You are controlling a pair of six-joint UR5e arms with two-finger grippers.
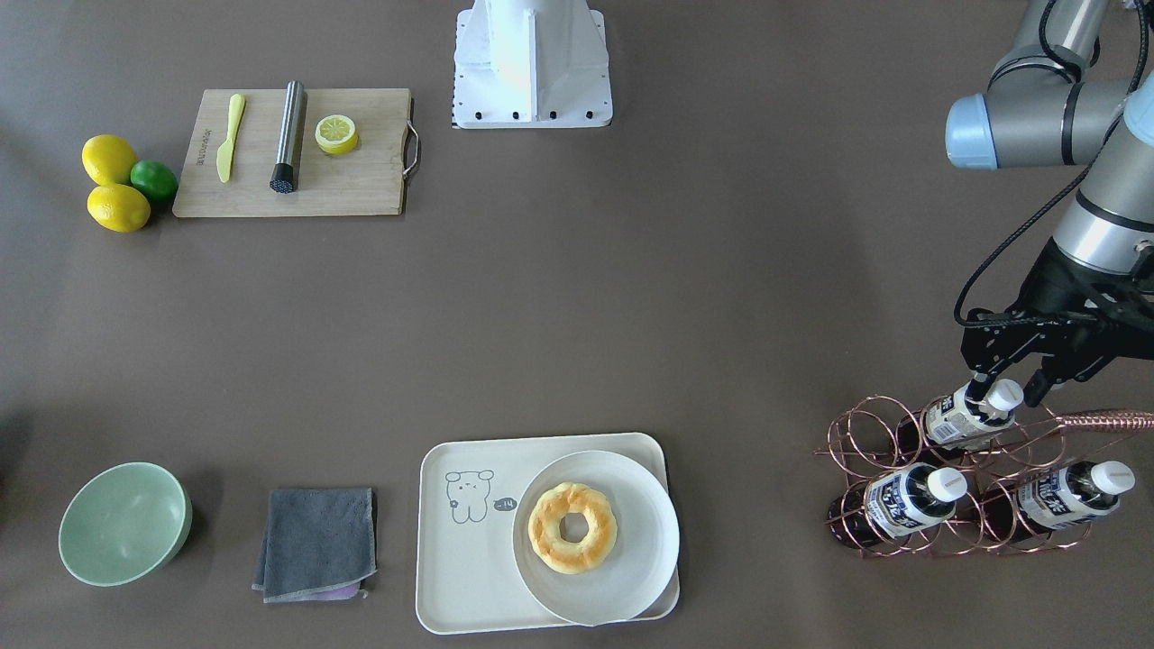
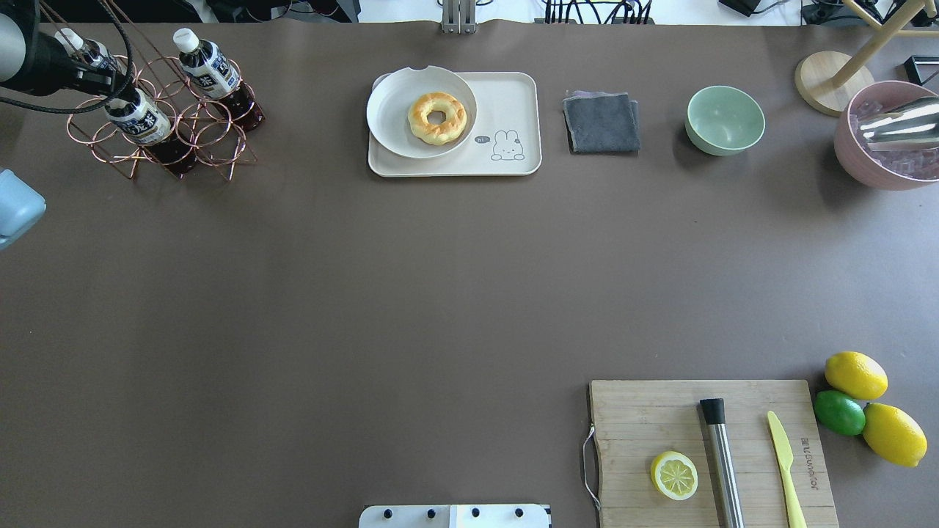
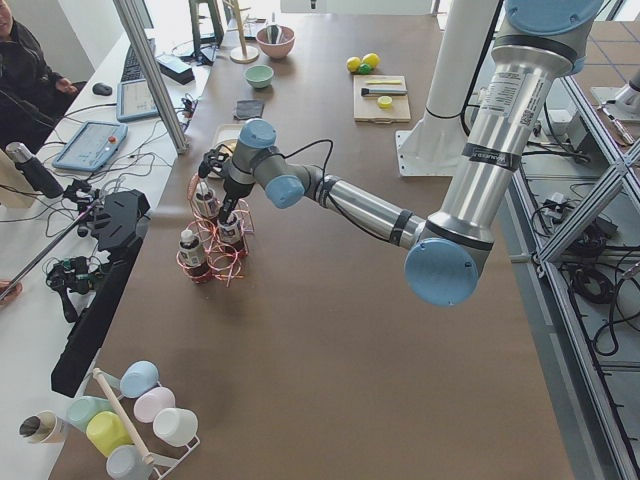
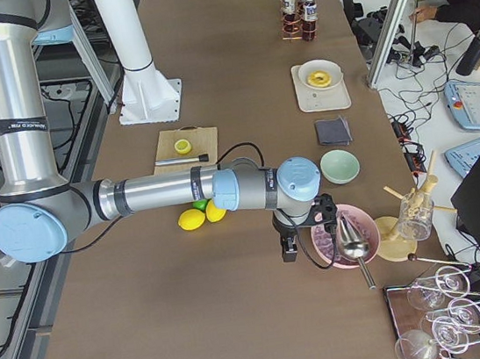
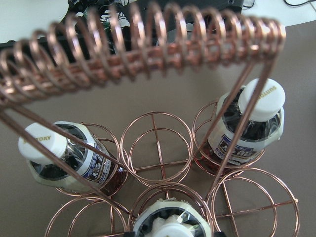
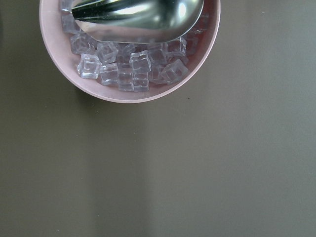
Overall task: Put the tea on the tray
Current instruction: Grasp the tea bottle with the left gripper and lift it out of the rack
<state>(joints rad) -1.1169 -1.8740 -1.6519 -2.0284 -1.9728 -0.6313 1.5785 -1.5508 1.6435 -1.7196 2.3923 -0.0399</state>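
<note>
A: Entry. The left pincer (image 1: pixel 1005 386) is over the copper wire rack (image 1: pixel 969 469) at a corner of the counter (image 1: pixel 685 297). Its fingers are spread to either side of the white cap of the rear tea bottle (image 1: pixel 963 416). It is not closed on the cap as far as I can see, since a gap shows on one side.

B: So the tea sits in its ring, not lifted. The other two bottles (image 1: pixel 902 505) stand in the row nearer the operators. The tray (image 1: pixel 460 577) is well apart, mid-counter.

A: Risks, my estimate.
- The rack looks light and the bottle sits inside wire rings, so a slanted pull could drag the rack up or tip it.
- The rack's coiled handle (image 1: pixel 1109 419) runs just beside the fingers and could snag them.
- A grip on the cap alone may slip.

B: Add the tray. The round plate (image 1: pixel 631 586) with the doughnut (image 1: pixel 548 541) fills most of it, and only the strip by the bear drawing is bare. A careless set-down could catch the plate's rim and topple the bottle.

A: Pose: the left arm is stretched far out, wrist bent, pincer pointing down at a slant.

B: The right arm is low, with its wrist beside the pink bowl of ice cubes (image 6: pixel 133 97), which holds a metal scoop (image 6: pixel 138 12). The right pincer (image 4: pixel 289 245) is spread.
</note>
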